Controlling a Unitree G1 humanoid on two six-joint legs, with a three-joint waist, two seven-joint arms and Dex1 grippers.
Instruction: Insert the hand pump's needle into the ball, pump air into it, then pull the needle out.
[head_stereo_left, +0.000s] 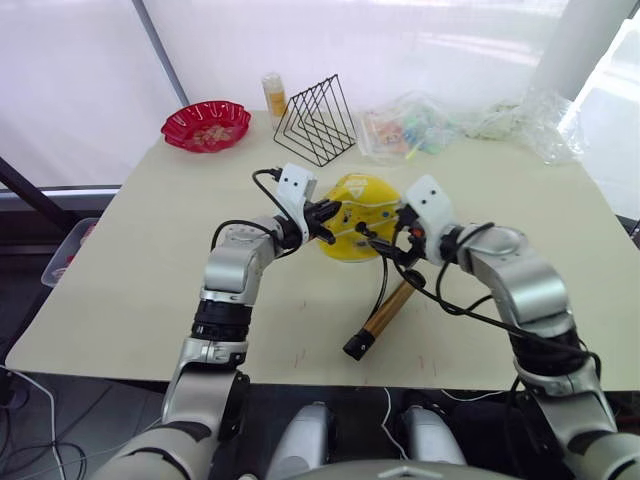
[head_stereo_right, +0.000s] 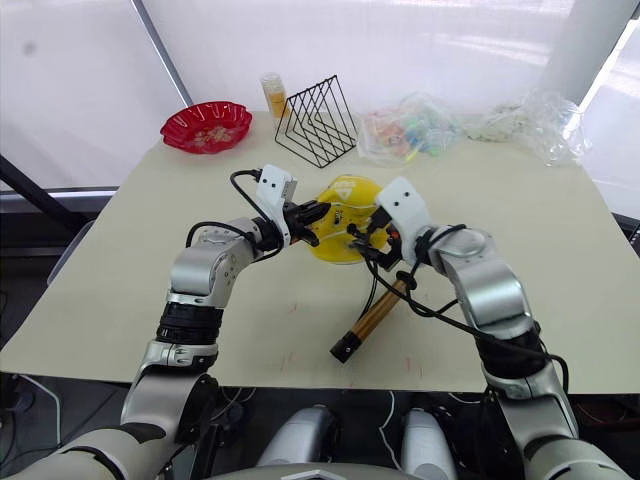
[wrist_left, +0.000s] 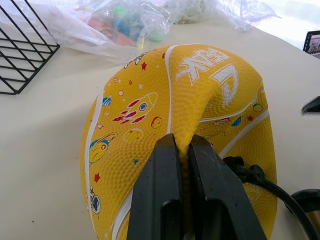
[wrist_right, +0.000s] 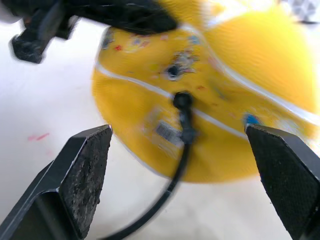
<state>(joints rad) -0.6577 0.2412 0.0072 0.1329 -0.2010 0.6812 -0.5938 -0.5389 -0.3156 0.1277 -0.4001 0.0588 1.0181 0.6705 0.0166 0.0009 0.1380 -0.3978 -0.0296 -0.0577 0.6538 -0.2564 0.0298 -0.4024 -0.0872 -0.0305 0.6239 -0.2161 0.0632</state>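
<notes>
Hand pump lying loose on table nearest robot, brass barrel angled twd ball, hose running up to it. Needle fitting seated in ball's valve, so insertion looks done. Right gripper spread wide, empty, facing fitting. Left gripper pinching fold of yellow ball, mid-table, half flat. Next, prob: R backs off to the right, still open and empty.
</notes>
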